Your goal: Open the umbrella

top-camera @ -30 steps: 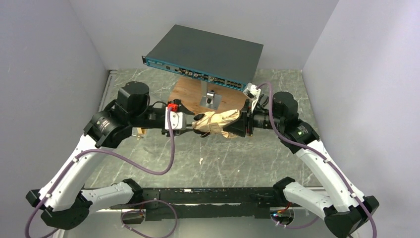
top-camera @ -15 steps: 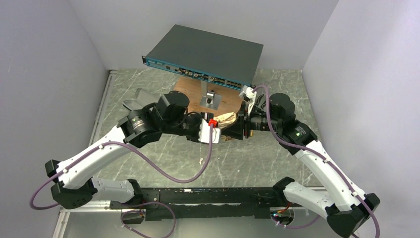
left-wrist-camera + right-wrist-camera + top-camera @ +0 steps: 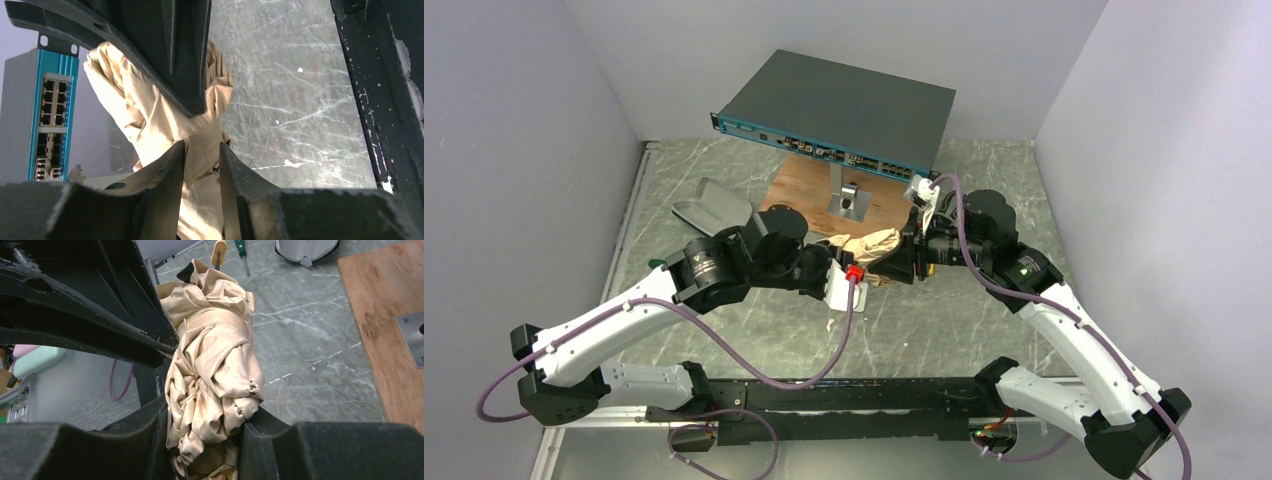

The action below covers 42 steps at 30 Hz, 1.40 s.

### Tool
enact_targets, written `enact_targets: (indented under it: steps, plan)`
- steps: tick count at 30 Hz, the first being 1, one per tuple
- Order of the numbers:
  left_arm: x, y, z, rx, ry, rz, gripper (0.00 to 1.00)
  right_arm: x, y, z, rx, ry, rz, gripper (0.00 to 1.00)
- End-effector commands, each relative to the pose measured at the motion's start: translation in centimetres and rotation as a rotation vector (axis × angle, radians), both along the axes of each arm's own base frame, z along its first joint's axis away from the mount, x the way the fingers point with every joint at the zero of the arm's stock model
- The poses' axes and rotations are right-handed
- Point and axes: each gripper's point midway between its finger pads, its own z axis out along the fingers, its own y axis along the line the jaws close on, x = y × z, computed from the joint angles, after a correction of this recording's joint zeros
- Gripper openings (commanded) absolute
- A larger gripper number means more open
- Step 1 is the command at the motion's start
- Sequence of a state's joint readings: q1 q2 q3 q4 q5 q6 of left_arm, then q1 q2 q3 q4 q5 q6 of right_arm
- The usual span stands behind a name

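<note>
Your left pincer [image 3: 201, 150], swung in from the left a second ago, is now closing on the umbrella's tan cloth; your right pincer [image 3: 205, 415] still clamps the bundle above the tabletop [image 3: 944, 320].

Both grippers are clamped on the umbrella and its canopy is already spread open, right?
Not quite. Only the right gripper is clamped on the umbrella; the left is still closing on its cloth, and the canopy is not spread open. It is bunched in tight, wrinkled folds between the fingers, as the right wrist view shows.
</note>
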<state>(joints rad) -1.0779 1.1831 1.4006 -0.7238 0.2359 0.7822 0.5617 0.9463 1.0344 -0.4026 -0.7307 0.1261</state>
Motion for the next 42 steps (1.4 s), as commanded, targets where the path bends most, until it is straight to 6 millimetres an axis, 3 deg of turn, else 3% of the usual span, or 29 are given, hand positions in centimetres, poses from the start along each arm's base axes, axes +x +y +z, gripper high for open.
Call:
enact_targets:
  steps: [1, 4, 9, 12, 13, 15, 19, 22, 26, 27, 29, 31, 34, 38, 42]
  plan:
    - [0.0, 2.1, -2.1, 0.076, 0.009, 0.055, 0.37, -0.4, 0.1, 4.3, 0.103, -0.159, 0.028, 0.00]
    - [0.7, 2.2, -1.8, 0.061, -0.002, 0.091, 0.41, -0.5, 0.1, 4.1, 0.096, -0.156, 0.036, 0.00]
    - [1.2, 2.0, -1.2, 0.044, -0.016, 0.107, 0.31, -0.7, 0.3, 4.2, 0.103, -0.159, 0.052, 0.00]
    - [1.0, 1.7, -1.0, 0.035, -0.004, 0.092, 0.15, -0.5, 0.5, 4.4, 0.108, -0.160, 0.048, 0.00]
    - [0.8, 1.6, -1.1, 0.038, 0.002, 0.081, 0.01, -0.4, 0.5, 4.5, 0.113, -0.155, 0.041, 0.00]
    - [-0.3, 1.5, -1.6, 0.050, 0.015, 0.015, 0.00, 0.3, 0.6, 4.9, 0.126, -0.140, 0.007, 0.00]
    - [-4.6, 0.9, -3.2, 0.081, -0.012, -0.164, 0.00, 1.8, 1.1, 6.0, 0.163, -0.112, -0.050, 0.00]
    - [-7.3, 0.7, -4.7, 0.125, 0.061, -0.260, 0.00, 2.5, 1.6, 7.3, 0.204, -0.102, -0.058, 0.00]
    - [-8.6, 0.6, -5.1, 0.142, 0.086, -0.306, 0.00, 2.6, 2.0, 8.3, 0.233, -0.110, -0.043, 0.00]
    - [-8.5, 0.8, -4.6, 0.134, 0.091, -0.294, 0.12, 2.4, 1.9, 8.2, 0.228, -0.114, -0.035, 0.00]
    - [-7.8, 1.8, -2.7, 0.088, 0.124, -0.258, 0.71, 2.0, 1.6, 7.8, 0.213, -0.121, -0.037, 0.00]
    - [-6.7, 3.0, 0.1, -0.037, 0.184, -0.190, 0.94, 1.7, 1.1, 7.4, 0.198, -0.138, -0.047, 0.00]
    - [-5.4, 5.6, 2.4, -0.191, 0.229, -0.079, 1.00, 1.9, 0.6, 8.6, 0.212, -0.184, -0.082, 0.00]
    - [-3.0, 8.8, 4.8, -0.324, 0.244, 0.131, 1.00, 3.0, 0.6, 13.2, 0.288, -0.286, -0.121, 0.00]
    - [0.0, 13.1, 10.4, -0.488, 0.203, 0.309, 1.00, 3.2, 0.8, 17.9, 0.395, -0.369, -0.123, 0.00]
